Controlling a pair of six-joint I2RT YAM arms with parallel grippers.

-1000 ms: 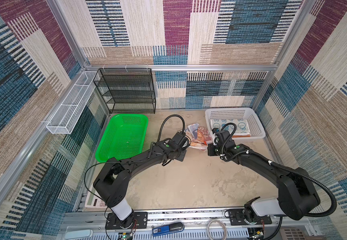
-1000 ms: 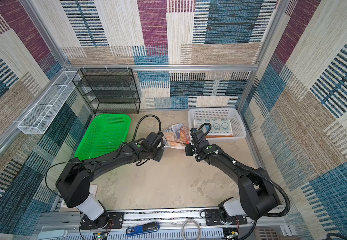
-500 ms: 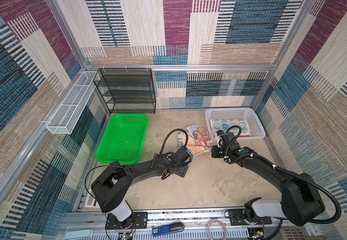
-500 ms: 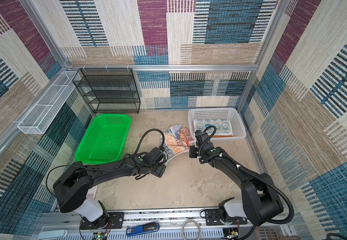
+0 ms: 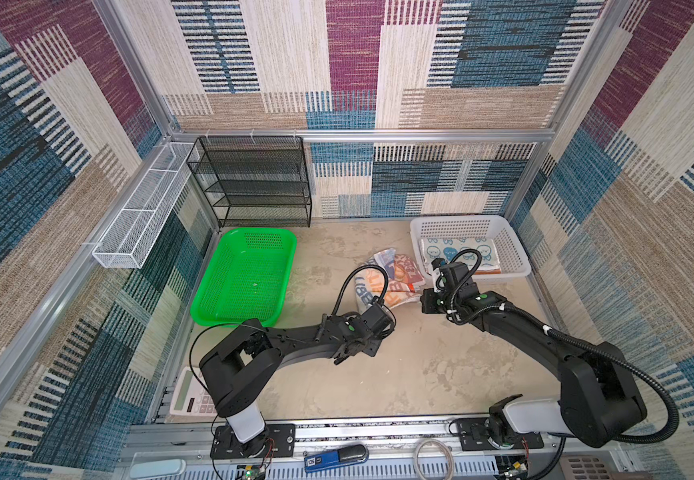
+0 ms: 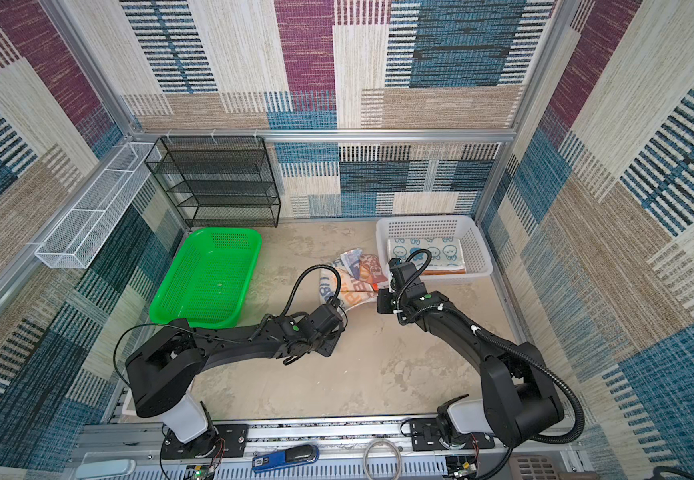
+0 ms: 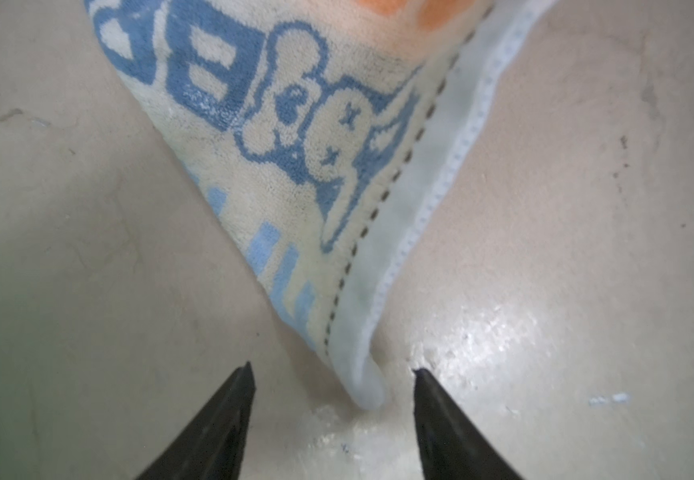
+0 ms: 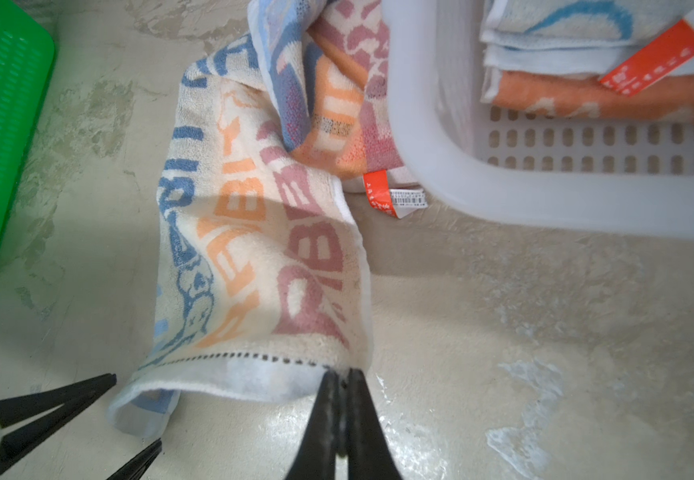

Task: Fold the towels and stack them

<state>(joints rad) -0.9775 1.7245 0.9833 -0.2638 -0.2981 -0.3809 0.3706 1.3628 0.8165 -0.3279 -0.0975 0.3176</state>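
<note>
Table (image 5: 420, 374), both arms low over it.

White basket (image 5: 515, 249) as reference. Two folded towels lie stacked inside it: blue-patterned towel (image 5: 457, 253) on top, orange towel (image 8: 611, 97) under it, with only its edge showing.

Lettered towel (image 5: 387, 286), whitish with "RABBIT" in blue, orange and dusty red, lies on the table outside the basket, on the side facing the green tray (image 5: 245, 278).
- The end nearest the basket is bunched and rumpled, right up against the basket wall. Can't tell if it actually touches.
- An orange tag (image 8: 395, 199) sticks out of that end, just beside the basket rim.
- The rest is drawn out away from the basket into a loose strip, half spread, hem end farthest out.

Right gripper (image 8: 342, 374): jaws pressed together, pinching one corner of the hem.

Left gripper (image 7: 333, 370): jaws apart, holding nothing. The other hem corner, curled over, lies on the table between the fingertips (image 7: 247, 368) and slightly beyond them, touching neither.

The two grippers sit near each other along the same hem, both on the far side of the towel from the basket.

Green tray: well apart from the basket, beyond the lettered towel. Black wire rack (image 5: 254, 183): well apart from the basket, against the back wall.
</note>
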